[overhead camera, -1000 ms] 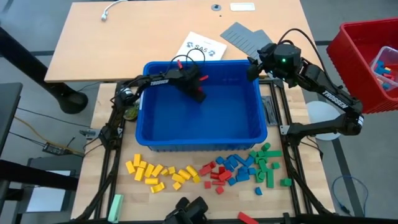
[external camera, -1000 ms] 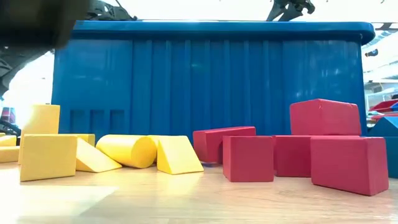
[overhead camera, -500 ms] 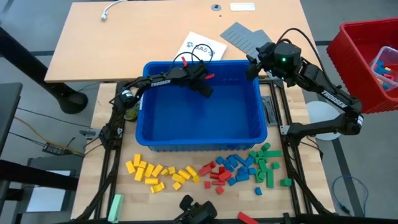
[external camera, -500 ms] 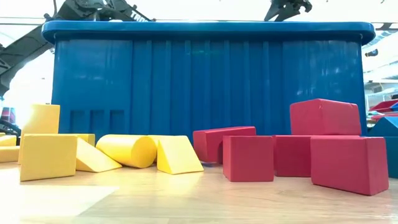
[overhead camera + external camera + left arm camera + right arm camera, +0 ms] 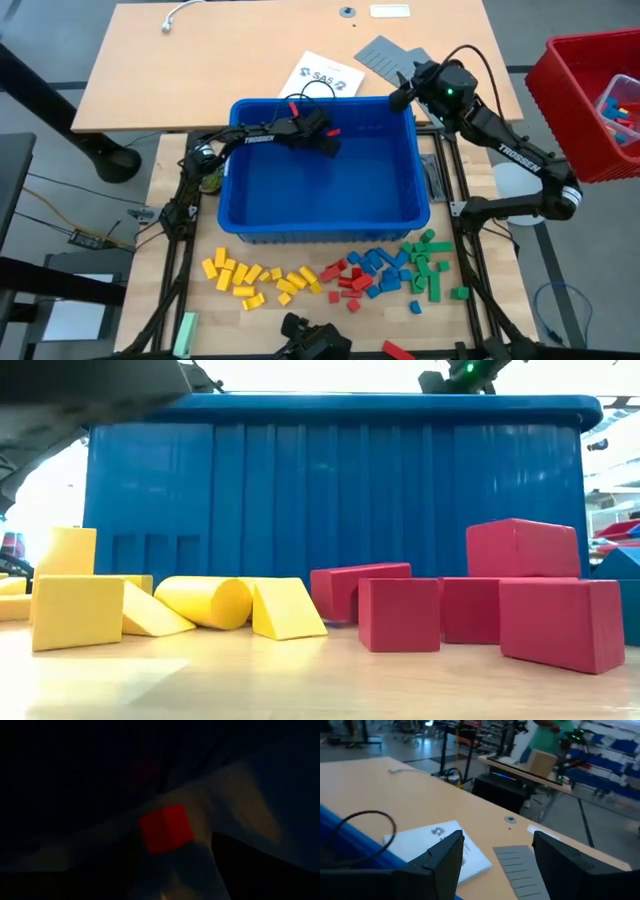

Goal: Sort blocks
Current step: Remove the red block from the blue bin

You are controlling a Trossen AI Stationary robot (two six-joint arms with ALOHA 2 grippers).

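Left tool point(image 5: 328, 138) over smooth blue bin point(image 5: 240, 200) — red cube point(image 5: 165, 828) between fingers.

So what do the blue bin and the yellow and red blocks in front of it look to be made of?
The blue bin looks like moulded plastic: ribbed walls, rolled rim, slight sheen. The yellow blocks and red blocks are matte and evenly coloured with softly rounded edges, perhaps foam or matte plastic; the look leaves it open.

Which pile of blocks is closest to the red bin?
The green blocks. They sit at the right end of the row, on the red bin's side; the yellow blocks lie farthest away.
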